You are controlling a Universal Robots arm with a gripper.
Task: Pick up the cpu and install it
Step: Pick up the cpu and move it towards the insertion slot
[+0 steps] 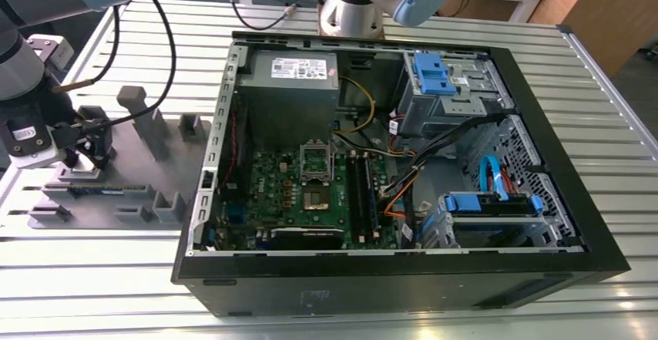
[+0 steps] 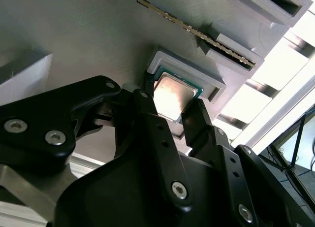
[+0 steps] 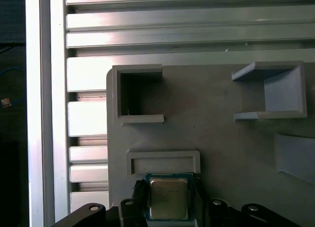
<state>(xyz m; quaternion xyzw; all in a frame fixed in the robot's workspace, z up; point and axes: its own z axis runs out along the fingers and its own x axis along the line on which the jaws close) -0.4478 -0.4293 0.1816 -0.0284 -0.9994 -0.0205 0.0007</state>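
The cpu [image 2: 173,95] [image 3: 169,199] is a small square chip with a dull silver top and a green rim, lying in a shallow grey nest on the fixture plate [image 3: 221,138]. In both wrist views my black gripper [image 2: 172,105] [image 3: 169,186] straddles it, one fingertip against each opposite edge. In the exterior view the gripper [image 1: 82,151] hangs over the plate's near-left part, to the left of the open computer case [image 1: 401,155]. The motherboard socket [image 1: 317,193] lies bare, its metal frame [image 1: 314,159] hinged up.
The grey plate [image 1: 123,178] carries upright holders [image 1: 144,120] and a long thin memory stick [image 2: 197,32]. Inside the case sit a power-supply box [image 1: 293,70], drive cages with blue clips [image 1: 442,78] and loose cables [image 1: 432,147]. The arm's base [image 1: 355,5] stands behind the case.
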